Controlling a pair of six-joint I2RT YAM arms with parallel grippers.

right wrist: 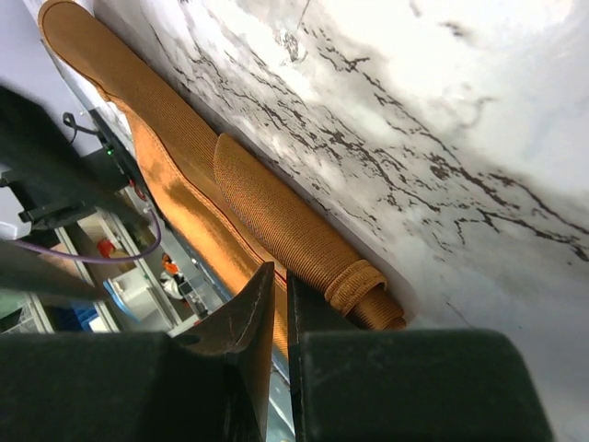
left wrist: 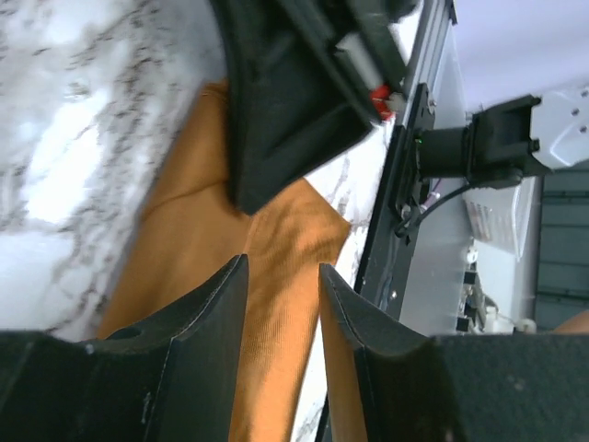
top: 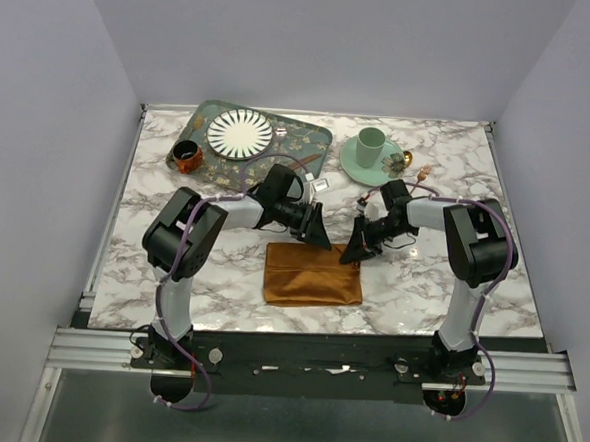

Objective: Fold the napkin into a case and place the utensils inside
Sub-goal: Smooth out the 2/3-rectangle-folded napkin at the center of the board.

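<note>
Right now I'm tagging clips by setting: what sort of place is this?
Probably a lab test cell staged as a dining table: plain panels around a marble-look tabletop, a metal rail at its near edge, a striped plate and green cup.

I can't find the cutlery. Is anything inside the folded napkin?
Nothing pokes out of the napkin, which lies folded flat, but its cloth hides the inside. Gold cutlery lies beside the saucer at the far right.

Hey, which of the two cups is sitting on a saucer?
The pale green cup at the back right, on the matching saucer. The dark orange cup stands at the back left on the tray, with no saucer.
</note>
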